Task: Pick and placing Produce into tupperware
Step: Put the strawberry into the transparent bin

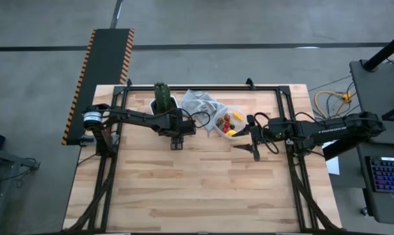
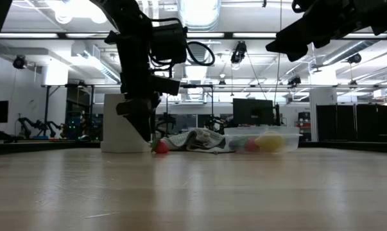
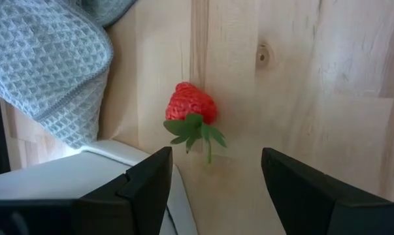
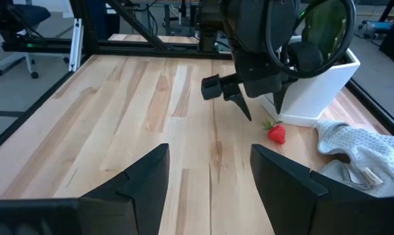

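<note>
Left gripper (image 4: 239, 98) fingers apart above small red strawberry (image 3: 191, 104) beside white pot (image 4: 314, 91) and grey cloth (image 3: 46, 65), right gripper (image 1: 252, 138) apart over bare wooden table (image 1: 203, 189)

Left arm: reaches in from the table's left edge toward the middle of the far half, forearm roughly level, wrist bent down.
Left gripper (image 4: 239, 98): points down at the tabletop, hanging just above the wood; fingers spread wide with nothing between them.
Left fingers (image 3: 147, 179): two dark tips set well apart, bare wood showing in the gap.
Right arm: stretches in from the right edge, held high over the table, wrist near the middle of the right half.
Right gripper (image 1: 254, 145): aimed across the table toward the left arm, well clear of the surface; fingers parted, gripping nothing.
Right fingers (image 4: 285, 173): both dark tips apart.
</note>
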`<move>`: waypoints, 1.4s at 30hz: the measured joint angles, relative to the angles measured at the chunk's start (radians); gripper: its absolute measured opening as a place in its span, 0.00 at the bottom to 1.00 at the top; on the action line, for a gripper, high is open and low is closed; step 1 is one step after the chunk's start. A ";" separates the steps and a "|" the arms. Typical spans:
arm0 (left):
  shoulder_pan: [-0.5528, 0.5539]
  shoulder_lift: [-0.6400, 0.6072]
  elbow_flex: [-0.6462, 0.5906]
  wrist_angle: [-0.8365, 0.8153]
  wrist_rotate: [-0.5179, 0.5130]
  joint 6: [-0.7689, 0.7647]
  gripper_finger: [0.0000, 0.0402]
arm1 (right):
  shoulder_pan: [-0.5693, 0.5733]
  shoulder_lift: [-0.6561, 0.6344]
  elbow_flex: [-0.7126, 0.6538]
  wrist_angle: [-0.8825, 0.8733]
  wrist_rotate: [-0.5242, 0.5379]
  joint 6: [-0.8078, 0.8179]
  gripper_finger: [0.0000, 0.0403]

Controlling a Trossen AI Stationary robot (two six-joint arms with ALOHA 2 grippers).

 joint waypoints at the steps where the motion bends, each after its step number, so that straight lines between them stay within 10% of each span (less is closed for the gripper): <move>1: -0.001 0.000 0.000 0.001 0.001 0.000 0.55 | 0.000 0.000 0.000 0.000 0.000 0.000 0.52; 22: -0.051 0.001 -0.003 0.020 0.062 -0.040 0.55 | 0.000 0.000 0.000 0.000 0.000 0.001 0.52; 42: -0.116 0.086 -0.006 0.003 -0.121 -0.102 0.55 | 0.000 0.000 0.000 -0.024 0.000 0.020 0.52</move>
